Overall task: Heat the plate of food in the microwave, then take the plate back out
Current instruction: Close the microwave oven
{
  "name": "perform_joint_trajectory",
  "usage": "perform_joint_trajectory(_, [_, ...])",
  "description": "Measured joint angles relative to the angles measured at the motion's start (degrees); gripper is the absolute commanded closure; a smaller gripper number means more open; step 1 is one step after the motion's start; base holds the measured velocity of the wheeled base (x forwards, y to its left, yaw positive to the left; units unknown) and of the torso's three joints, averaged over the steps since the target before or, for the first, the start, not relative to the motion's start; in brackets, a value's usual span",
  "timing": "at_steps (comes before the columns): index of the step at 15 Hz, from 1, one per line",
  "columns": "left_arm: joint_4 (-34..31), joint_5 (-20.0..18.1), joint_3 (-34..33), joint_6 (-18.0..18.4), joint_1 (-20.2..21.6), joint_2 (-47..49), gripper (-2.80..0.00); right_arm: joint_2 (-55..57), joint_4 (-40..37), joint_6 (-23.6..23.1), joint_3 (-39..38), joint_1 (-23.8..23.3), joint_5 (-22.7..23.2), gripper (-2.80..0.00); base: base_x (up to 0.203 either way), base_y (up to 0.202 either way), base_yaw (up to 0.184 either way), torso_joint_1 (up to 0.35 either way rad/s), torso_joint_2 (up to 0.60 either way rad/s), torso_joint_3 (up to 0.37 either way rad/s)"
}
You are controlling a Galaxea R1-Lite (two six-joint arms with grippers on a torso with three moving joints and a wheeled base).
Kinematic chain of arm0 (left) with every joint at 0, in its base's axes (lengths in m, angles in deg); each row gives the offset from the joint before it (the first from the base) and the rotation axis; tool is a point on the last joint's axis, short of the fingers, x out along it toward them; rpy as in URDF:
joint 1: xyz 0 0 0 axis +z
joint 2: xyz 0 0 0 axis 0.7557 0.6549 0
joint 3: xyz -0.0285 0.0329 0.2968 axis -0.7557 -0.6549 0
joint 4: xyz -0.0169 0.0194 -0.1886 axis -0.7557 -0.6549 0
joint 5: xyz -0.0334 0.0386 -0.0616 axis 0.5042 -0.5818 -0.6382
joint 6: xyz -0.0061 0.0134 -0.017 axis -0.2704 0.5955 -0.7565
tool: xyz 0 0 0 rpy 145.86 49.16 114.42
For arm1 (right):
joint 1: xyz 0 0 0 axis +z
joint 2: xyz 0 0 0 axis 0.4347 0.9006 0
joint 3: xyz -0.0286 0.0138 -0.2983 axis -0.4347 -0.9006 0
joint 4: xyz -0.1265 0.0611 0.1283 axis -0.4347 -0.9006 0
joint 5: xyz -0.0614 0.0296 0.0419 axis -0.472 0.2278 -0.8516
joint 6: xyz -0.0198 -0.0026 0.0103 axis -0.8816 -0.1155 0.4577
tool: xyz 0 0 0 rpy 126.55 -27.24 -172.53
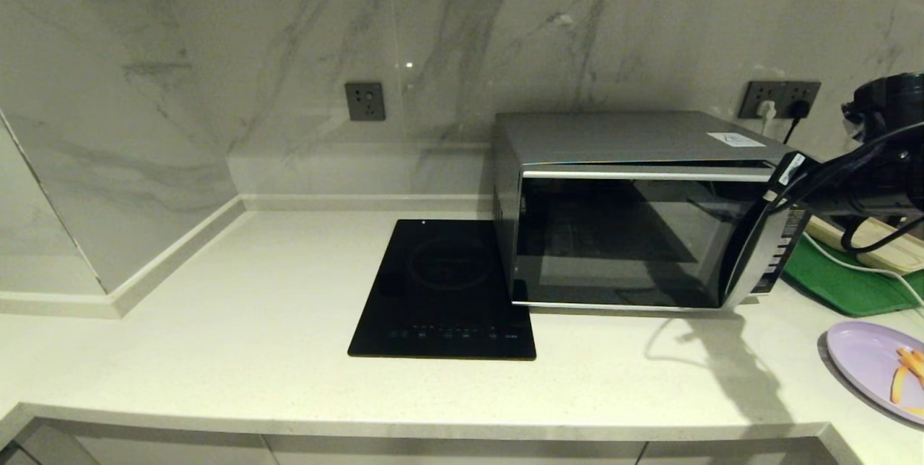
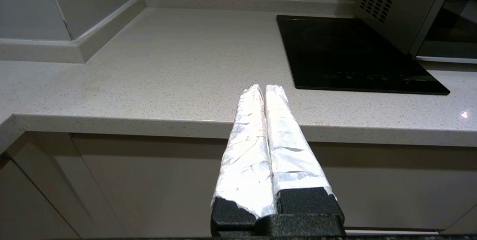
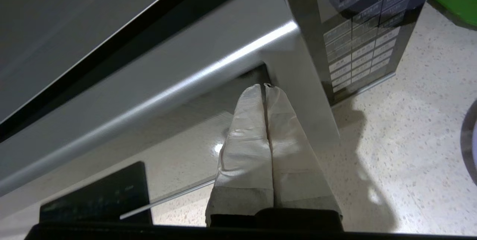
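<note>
The silver-grey microwave (image 1: 635, 227) stands on the counter with its dark glass door slightly ajar. My right gripper (image 3: 264, 86) is shut and empty. Its tips sit just at the curved silver handle strip (image 3: 298, 83), between the door glass and the black button panel (image 3: 365, 35). In the head view the right arm (image 1: 866, 183) reaches in from the right at the microwave's upper right corner. The lilac plate of food (image 1: 866, 360) lies on the counter at the near right with orange-yellow sticks (image 1: 909, 371) on it. My left gripper (image 2: 264, 87) is shut and empty, parked before the counter's front edge.
A flat black induction cooktop (image 1: 444, 292) lies left of the microwave, touching its front corner. A green tray (image 1: 844, 281) and a beige tray (image 1: 888, 252) sit behind the right arm. Wall sockets (image 1: 783, 99) hold plugs, and a white cable (image 1: 866, 268) runs across the green tray.
</note>
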Motion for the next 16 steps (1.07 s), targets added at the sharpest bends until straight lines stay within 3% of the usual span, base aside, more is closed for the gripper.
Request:
perform_joint_trajectory(8, [0.0, 0.0, 0.0, 0.03, 0.0, 0.0, 0.0, 6.05, 2.44, -0.09, 6.1, -0.11, 3.29, 0.0, 0.0, 0.0, 0.0, 0.0, 0.0, 0.0])
perform_joint_trajectory(13, [-0.01, 0.0, 0.0, 0.05, 0.0, 0.0, 0.0, 6.41, 4.1, -0.31, 5.38, 0.17, 5.69, 0.0, 0.0, 0.0, 0.0, 0.0, 0.0, 0.0])
perform_joint_trajectory(16, [0.0, 0.05, 0.0, 0.0, 0.0, 0.0, 0.0, 2.36, 1.98, -1.27, 0.31, 3.33, 11.2, 0.0, 0.0, 0.0, 0.0, 0.0, 0.0, 0.0])
